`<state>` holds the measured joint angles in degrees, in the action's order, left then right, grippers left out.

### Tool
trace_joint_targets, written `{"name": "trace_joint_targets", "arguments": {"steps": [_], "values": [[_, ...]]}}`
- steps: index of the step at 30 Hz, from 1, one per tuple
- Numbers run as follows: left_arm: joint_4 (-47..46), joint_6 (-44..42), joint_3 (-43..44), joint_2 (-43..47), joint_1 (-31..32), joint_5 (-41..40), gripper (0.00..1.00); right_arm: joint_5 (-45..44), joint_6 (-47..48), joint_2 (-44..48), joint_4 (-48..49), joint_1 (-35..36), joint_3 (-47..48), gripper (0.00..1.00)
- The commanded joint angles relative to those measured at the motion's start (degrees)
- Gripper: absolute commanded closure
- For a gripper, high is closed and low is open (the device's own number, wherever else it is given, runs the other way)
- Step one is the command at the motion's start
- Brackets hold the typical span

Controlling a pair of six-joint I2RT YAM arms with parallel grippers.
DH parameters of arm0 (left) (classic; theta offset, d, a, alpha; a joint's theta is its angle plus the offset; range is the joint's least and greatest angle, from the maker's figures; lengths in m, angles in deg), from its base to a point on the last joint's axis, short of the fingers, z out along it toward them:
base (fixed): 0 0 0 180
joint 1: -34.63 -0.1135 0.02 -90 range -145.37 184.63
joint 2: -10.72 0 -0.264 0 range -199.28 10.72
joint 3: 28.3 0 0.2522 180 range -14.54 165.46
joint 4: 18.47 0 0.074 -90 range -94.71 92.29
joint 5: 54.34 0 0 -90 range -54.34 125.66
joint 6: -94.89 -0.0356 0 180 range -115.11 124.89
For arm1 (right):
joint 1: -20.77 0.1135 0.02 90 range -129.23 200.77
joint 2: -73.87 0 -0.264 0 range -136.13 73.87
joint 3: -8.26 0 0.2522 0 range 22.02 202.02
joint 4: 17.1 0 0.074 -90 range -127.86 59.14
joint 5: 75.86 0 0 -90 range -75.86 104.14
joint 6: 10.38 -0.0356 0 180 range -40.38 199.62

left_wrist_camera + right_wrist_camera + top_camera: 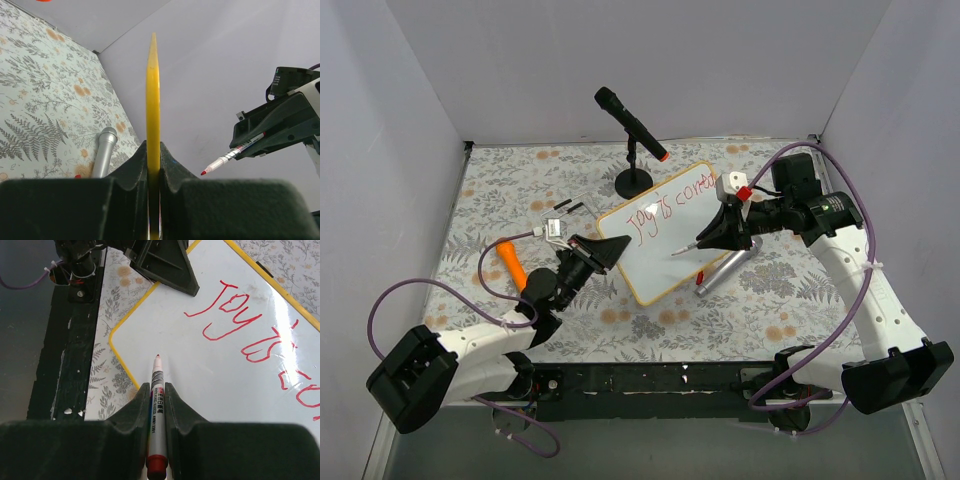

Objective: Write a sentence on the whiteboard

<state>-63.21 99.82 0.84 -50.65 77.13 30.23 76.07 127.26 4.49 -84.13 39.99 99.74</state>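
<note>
Two robot arms work at one whiteboard in the middle of a floral-covered table. The left gripper has its jaws clamped on the board's yellowish frame at the left edge. The right gripper has its jaws closed on a single red marker. The marker's uncapped tip points at bare white surface below the writing; the left wrist view shows a gap between tip and board.

The sentence runs in one slanted red line, reading "Joy is" and the start of another word. Its end is hidden under the right gripper.

There are two microphones. A silver microphone lies just beside the board's right edge, beneath the right gripper. A black microphone on a round-based stand rises behind the board. One orange-handled tool lies left of the left arm.
</note>
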Motion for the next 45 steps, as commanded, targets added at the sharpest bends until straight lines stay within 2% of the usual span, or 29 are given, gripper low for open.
{"name": "trace_joint_targets", "arguments": {"steps": [1, 19, 38, 45], "values": [[-6.5, 1.6, 0.2, 3.0, 0.2, -1.6, 1.0, -1.5, 1.0, 0.7, -0.2, 0.1, 1.0, 0.99], [-9.0, 2.2, -2.0, 4.2, 0.2, -0.8, 1.0, -0.3, 0.9, 2.9, -1.0, -7.4, 3.1, 0.99], [-9.7, 2.6, -2.3, 4.7, 0.0, -0.6, 1.0, 0.0, 2.3, 3.0, -2.4, -8.1, 5.1, 0.99], [-10.6, 2.7, -1.5, 3.2, 0.0, 0.7, 1.0, -4.1, -7.8, 2.0, 4.0, -12.1, 10.5, 0.99]]}}
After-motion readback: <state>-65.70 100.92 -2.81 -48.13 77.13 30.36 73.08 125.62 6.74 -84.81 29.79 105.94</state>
